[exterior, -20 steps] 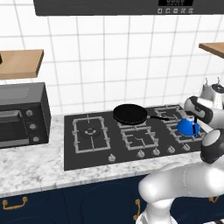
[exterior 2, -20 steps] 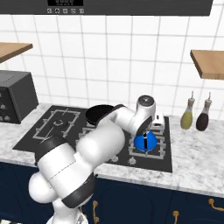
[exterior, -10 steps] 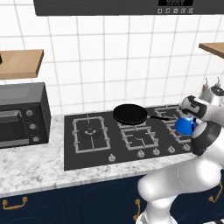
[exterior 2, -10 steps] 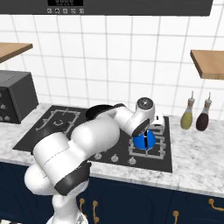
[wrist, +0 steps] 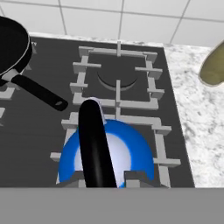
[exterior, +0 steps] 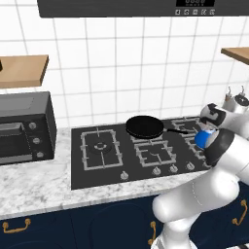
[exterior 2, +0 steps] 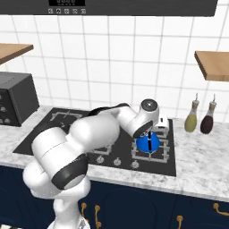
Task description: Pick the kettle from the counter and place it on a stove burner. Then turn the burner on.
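Landmark: the cooktop (exterior: 121, 160). Left of it on the counter (exterior: 34, 187) stands a dark oven (exterior: 22, 129). A black pan (exterior: 145, 127) rests on the cooktop's rear centre burner, handle pointing right. At the cooktop's front right, the kettle (exterior 2: 147, 143) is over the small burner (wrist: 159, 144); I cannot tell whether it touches the grate. My gripper (wrist: 105, 177) is closed around the kettle's black handle (wrist: 94, 140), one fingertip on each side. Right of the cooktop, near the wall, stand an olive bottle (exterior 2: 191, 119) and a dark bottle (exterior 2: 208, 121).
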### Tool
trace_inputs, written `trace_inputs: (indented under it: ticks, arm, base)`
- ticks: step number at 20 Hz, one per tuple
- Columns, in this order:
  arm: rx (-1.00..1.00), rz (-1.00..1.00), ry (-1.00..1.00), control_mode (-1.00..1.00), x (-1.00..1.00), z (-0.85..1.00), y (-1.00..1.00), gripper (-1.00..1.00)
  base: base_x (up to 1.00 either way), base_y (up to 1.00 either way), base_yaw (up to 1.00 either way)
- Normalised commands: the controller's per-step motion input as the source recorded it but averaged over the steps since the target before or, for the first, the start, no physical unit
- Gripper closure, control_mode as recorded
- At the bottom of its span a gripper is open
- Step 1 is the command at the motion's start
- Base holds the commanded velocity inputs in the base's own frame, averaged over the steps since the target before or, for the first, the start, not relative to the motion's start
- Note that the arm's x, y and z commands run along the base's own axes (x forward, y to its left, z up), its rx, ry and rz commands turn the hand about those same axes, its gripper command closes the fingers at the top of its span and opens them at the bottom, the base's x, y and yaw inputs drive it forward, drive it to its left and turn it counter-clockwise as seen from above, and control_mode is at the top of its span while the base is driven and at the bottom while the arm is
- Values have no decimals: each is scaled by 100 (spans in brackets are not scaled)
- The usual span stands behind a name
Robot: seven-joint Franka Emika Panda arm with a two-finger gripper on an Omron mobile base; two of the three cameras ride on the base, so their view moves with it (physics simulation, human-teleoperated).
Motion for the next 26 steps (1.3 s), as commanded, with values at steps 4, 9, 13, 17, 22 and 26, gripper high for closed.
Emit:
trace_inputs:
  ticks: [4,9,13,17,22,26]
  arm:
    - [0,0,0,-100,0,0,0,-100]
    - [0,-3,0,-100,0,36,1,-100]
    - [0,-2,0,-100,-30,57,15,-100]
    - [0,0,11,-100,-96,5,43,-100]
    - [-7,0,12,-100,-100,-47,53,-100]
    - [-9,7,18,-100,-96,-77,24,-100]
  base:
    - [0,0,0]
    - [0,0,0]
    - [0,0,0]
    - [0,0,0]
    - [0,0,0]
    - [0,0,0]
